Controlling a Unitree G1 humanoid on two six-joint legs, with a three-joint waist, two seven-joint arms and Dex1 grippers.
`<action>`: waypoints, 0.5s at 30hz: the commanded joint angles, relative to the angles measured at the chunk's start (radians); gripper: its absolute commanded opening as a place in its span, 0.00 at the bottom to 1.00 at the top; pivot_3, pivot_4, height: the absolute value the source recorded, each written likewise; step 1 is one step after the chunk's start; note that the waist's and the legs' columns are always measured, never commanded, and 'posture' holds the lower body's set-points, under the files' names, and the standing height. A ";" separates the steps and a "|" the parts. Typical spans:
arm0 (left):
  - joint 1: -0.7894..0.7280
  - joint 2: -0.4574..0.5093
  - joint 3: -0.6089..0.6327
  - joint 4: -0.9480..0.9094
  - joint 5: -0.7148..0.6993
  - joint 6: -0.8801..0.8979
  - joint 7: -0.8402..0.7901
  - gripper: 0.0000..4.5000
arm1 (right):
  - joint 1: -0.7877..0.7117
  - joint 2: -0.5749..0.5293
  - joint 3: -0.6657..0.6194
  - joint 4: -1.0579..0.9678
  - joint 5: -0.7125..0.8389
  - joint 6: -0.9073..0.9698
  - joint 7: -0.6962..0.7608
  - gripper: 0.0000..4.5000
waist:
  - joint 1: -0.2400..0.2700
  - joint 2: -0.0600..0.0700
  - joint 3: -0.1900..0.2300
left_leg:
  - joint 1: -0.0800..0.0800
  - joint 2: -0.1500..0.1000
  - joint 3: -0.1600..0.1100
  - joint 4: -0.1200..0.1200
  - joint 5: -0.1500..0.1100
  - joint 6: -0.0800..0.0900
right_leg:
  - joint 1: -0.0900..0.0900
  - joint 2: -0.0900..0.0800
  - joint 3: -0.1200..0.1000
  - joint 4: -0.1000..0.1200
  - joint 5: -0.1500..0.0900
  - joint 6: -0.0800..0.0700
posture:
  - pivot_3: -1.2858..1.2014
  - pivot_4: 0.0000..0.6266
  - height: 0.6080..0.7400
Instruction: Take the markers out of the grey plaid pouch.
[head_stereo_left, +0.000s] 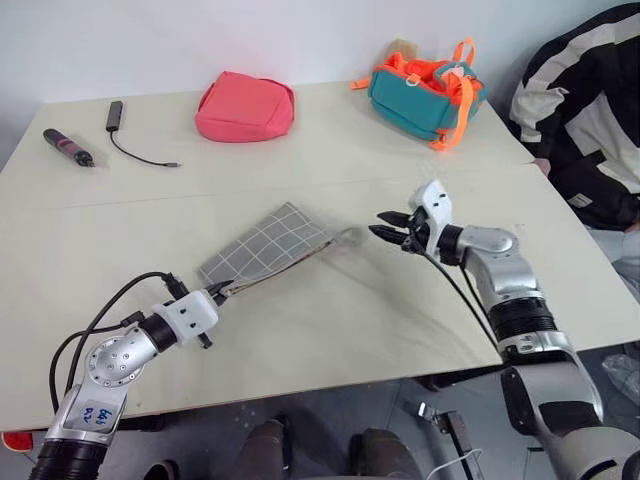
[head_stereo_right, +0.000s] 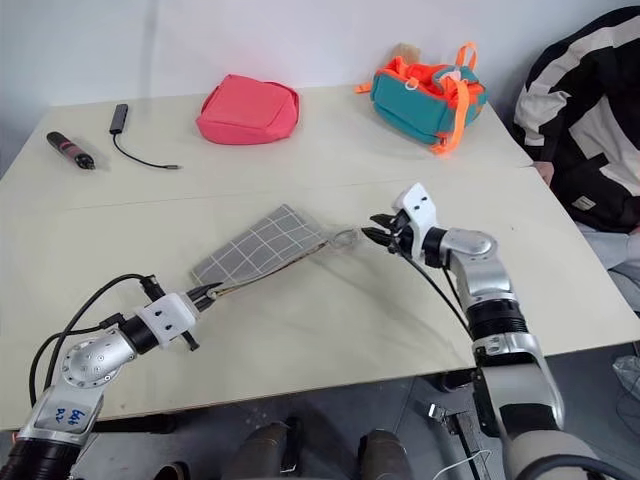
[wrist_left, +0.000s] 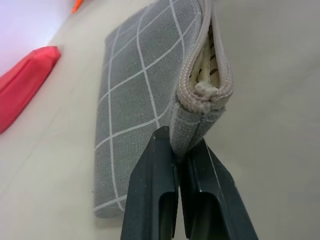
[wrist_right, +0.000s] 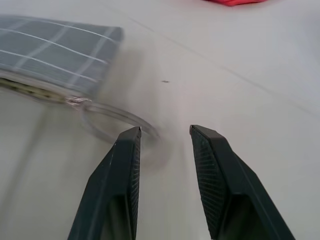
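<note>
A: Two arms reach over the pale table (head_stereo_left: 330, 330) in our head views. Where's the grey plaid pouch (head_stereo_left: 268, 250)?

B: We see it lying flat near the middle of the table, slanted. Our left gripper (head_stereo_left: 218, 294) is clamped on its near corner at the zip edge. The far corner ends in a clear ring pull (head_stereo_left: 345, 237).

A: And our right gripper (head_stereo_left: 386, 225)?

B: It hangs just beside that ring, fingers apart, gripping nothing. At the back of the table we see a pink-red pouch (head_stereo_left: 245, 107), a teal-and-orange bag (head_stereo_left: 425, 92), a dark pen-like tool (head_stereo_left: 67, 146) and a small black device with a cable (head_stereo_left: 118, 122). A person in a black-and-white jacket (head_stereo_left: 585, 110) sits at the right edge.

A: What do we get from the left wrist view?

B: The left fingers (wrist_left: 150, 195) are pinched tight on the pouch's (wrist_left: 140, 105) end seam. The zip (wrist_left: 207, 75) gapes a little above them, with pale lining inside; we can't make out any markers in there. The pink-red pouch (wrist_left: 25, 80) lies off to one side.

A: The right wrist view?

B: Our right fingers (wrist_right: 125, 170) stand spread with bare table between them. The clear ring (wrist_right: 107, 120) lies right at one fingertip; we can't tell whether it touches. The pouch's corner (wrist_right: 60, 55) is beyond it.
</note>
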 joint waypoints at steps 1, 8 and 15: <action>-0.011 0.005 0.021 -0.027 -0.034 0.002 -0.020 0.00 | -0.027 -0.027 -0.039 -0.062 0.023 -0.016 0.006 0.37 | 0.000 0.000 0.000 | 0.000 0.000 0.000 0.000 0.000 0.000 | 0.000 0.000 0.000 0.000 0.000 0.000 | 0.52 0.24 1.00; -0.082 -0.044 -0.002 -0.158 -0.232 0.242 -0.109 0.00 | 0.049 0.131 0.019 -0.490 0.201 0.199 0.014 0.28 | 0.000 -0.002 0.000 | 0.000 0.003 0.001 0.000 -0.001 -0.001 | 0.000 0.001 -0.001 0.002 0.000 0.000 | 0.52 0.24 1.00; -0.149 -0.053 0.068 -0.314 -0.437 0.559 -0.105 0.00 | 0.000 0.090 0.022 -0.521 0.185 0.214 0.026 0.01 | 0.012 -0.005 0.002 | -0.005 0.001 -0.003 0.009 -0.004 0.002 | 0.000 0.001 0.000 0.002 0.001 0.000 | 0.52 0.24 1.00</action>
